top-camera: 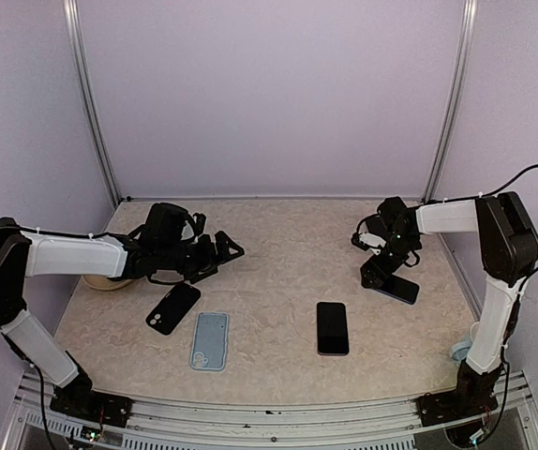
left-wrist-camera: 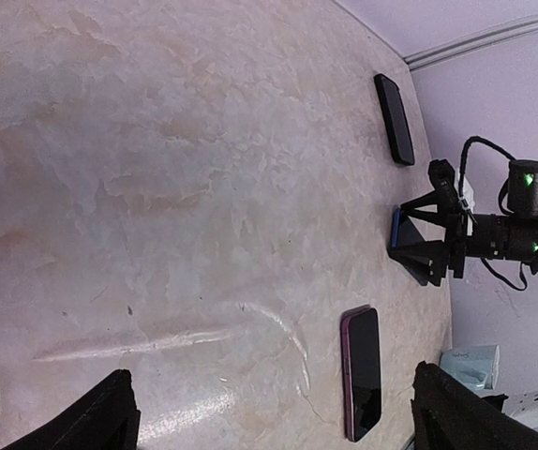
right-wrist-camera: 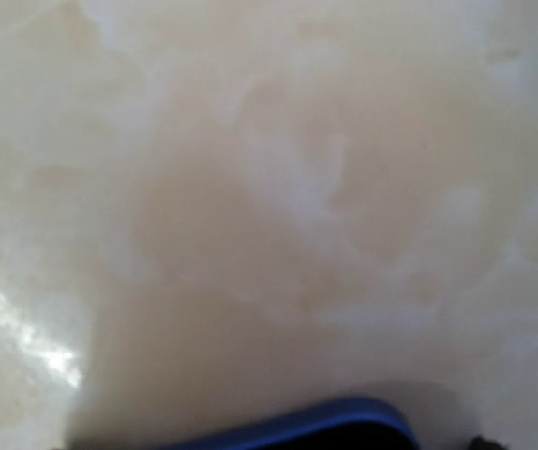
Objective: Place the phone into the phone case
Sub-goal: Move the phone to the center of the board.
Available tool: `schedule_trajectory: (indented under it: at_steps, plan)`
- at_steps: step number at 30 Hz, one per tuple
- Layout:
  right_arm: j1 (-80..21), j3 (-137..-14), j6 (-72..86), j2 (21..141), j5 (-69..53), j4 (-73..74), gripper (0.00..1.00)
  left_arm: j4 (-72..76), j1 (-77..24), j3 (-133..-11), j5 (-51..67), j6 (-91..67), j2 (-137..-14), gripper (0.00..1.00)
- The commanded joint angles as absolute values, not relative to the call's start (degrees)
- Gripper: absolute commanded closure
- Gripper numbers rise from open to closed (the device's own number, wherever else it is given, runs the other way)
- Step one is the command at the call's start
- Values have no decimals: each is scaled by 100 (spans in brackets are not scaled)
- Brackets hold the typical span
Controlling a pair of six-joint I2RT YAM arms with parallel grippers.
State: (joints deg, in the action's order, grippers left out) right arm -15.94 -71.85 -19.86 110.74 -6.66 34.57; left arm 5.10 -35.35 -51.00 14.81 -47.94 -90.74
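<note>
Lying right of the pale blue rubber phone case [top-camera: 210, 339], the black glass phone [top-camera: 333, 328] has bare marbled table [top-camera: 278, 239] along every edge. The left claw [top-camera: 222, 261] gapes behind the case, and the right claw [top-camera: 381, 277] stands jaws apart astride a blue-rimmed dark slab [top-camera: 405, 291].

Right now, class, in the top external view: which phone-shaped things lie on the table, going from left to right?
black phone-shaped item → light blue case → black phone, screen up → dark blue-edged item
</note>
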Motion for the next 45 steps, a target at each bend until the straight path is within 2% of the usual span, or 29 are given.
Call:
schedule_trajectory:
  at_steps: [1,9,19,33,45]
  plan:
    - [-1547,-7059,-2029,11463,-918,3664,13,527,-3551,-5055,1502,-4821,-8955,1]
    - [-1646,-7109,-2040,11454,-1107,3596,22,492,-3533,-5070,1500,-4797,-8913,1]
    - [-2122,-7438,-2012,11533,-1080,3230,24,624,-3542,-5013,1555,-4858,-9038,1]
    - [-2750,-9447,-2651,12620,-1075,3621,25,618,-3518,-4937,1443,-4864,-8984,1]
    - [-3303,-10553,-3134,13328,-1400,3849,24,443,-3311,-4681,1187,-5062,-8775,1]
